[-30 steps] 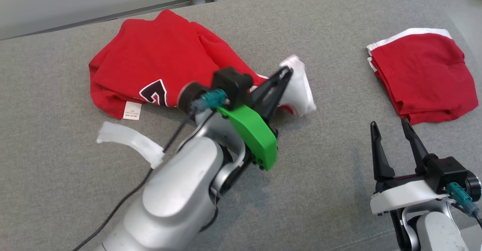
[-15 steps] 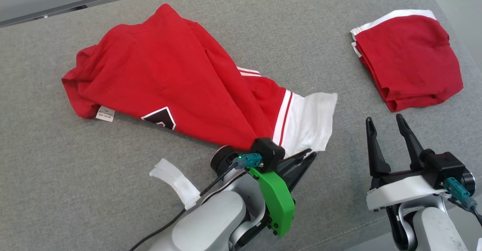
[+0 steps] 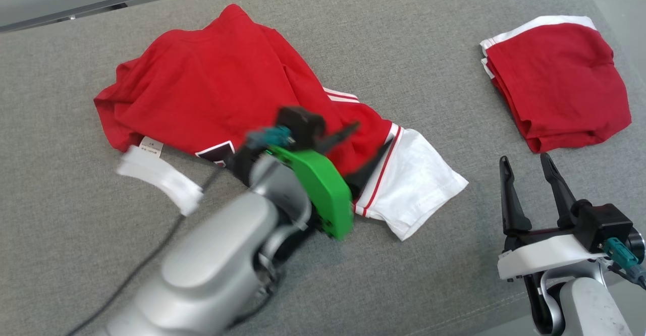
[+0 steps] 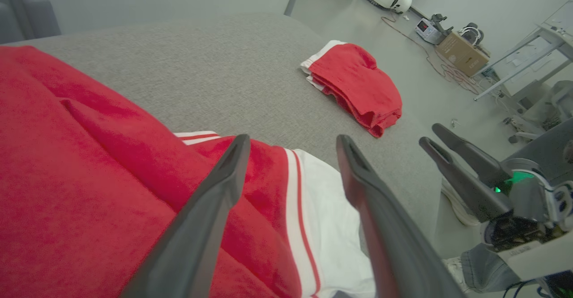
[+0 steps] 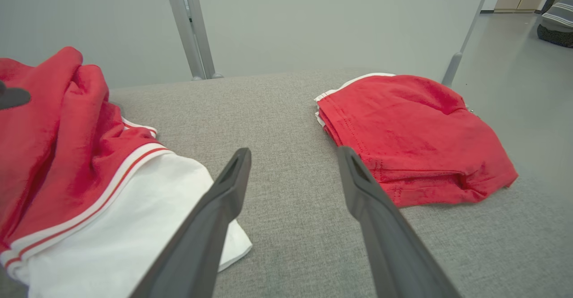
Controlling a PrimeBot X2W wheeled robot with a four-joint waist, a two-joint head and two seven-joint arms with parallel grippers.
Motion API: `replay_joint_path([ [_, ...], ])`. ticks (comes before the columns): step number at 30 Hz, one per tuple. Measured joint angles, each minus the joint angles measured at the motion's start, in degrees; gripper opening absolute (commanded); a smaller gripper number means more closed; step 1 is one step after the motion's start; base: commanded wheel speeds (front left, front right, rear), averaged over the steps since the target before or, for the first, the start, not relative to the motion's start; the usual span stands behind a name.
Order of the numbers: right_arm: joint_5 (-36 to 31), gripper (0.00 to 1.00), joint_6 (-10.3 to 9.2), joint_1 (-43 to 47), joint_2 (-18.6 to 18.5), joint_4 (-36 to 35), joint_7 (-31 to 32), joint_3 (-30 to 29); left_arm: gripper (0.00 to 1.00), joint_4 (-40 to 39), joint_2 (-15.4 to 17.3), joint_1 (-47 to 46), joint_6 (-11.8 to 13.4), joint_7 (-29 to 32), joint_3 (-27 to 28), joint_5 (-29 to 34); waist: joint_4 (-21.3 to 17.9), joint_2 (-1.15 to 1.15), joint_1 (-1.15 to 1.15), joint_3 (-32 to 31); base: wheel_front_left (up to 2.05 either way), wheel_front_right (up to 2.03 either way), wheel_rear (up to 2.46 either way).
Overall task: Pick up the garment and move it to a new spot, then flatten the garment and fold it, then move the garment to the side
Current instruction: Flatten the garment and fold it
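Red jersey lies crumpled near the far edge of the surface, its white sleeve trailing toward the middle. Left hand spread, empty, over the sleeve's striped band. Right hand spread, empty, near the right edge; folded red garment beyond it.

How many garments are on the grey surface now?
2. A rumpled red shirt lies left of centre, beneath the open left pincer; a folded garment, also red, sits far right. Its layers might hide another.
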Motion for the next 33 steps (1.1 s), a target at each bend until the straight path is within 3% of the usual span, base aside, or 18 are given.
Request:
replay_joint_path([
  [4,0.41,1.0,0.0,-0.15,0.01,-0.09,0.0,0.85,1.0,1.6,6.08,-5.3,2.76,3.79,4.48,-0.15,-0.21,0.0,0.0,0.59,0.0,0.0,0.0],
  [10,0.8,1.0,0.0,-2.07,0.0,-0.07,0.0,2.76,1.0,10.04,10.12,-15.32,1.88,11.12,5.22,0.87,-1.36,0.0,0.0,2.65,0.0,0.0,0.0],
  [23,2.6,1.0,0.0,-2.03,-0.03,-0.09,0.0,5.13,1.0,24.99,14.43,-29.42,-1.22,16.36,5.11,4.35,-7.08,0.0,0.0,8.13,0.0,0.0,0.0],
  [30,2.44,1.0,0.0,-2.06,0.01,-0.05,0.0,3.82,0.99,27.61,12.26,-29.86,-2.76,17.79,5.98,1.09,-8.07,0.0,0.01,9.06,0.0,0.0,0.0],
  [31,2.36,1.0,0.0,-2.21,0.01,-0.09,0.0,3.57,0.54,27.69,12.18,-29.88,-2.79,17.44,5.78,1.21,-7.99,0.0,0.01,8.89,0.0,0.0,0.0],
  [33,2.15,1.0,0.0,-2.22,-0.04,-0.08,0.0,3.07,0.0,27.77,11.91,-29.9,-3.08,17.06,5.58,1.36,-7.53,0.0,0.01,8.59,0.0,0.0,0.0],
])
